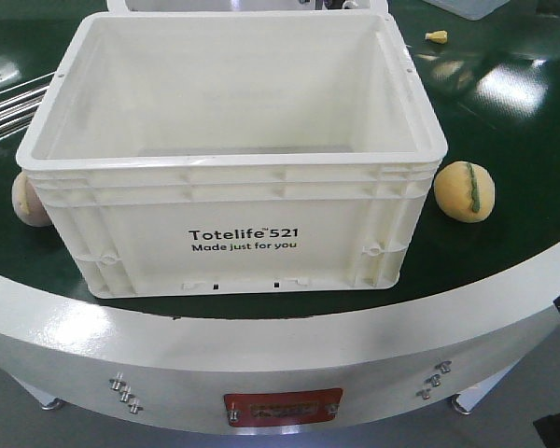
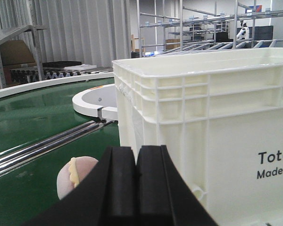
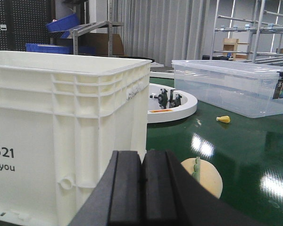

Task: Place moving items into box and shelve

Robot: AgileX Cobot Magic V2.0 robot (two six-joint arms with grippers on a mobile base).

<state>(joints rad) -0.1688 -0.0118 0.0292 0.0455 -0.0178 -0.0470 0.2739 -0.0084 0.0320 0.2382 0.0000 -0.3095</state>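
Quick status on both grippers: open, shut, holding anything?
Left gripper: closed, jaws pressed together, holding nothing.
Right gripper: closed, jaws pressed together, holding nothing.

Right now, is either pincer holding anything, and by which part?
Nothing is held. The left pincer and right pincer are both shut empty; the beige-pink ball and yellow ball lie beside the white crate.

White box (image 1: 233, 201), green-striped yellow ball (image 1: 464, 191)
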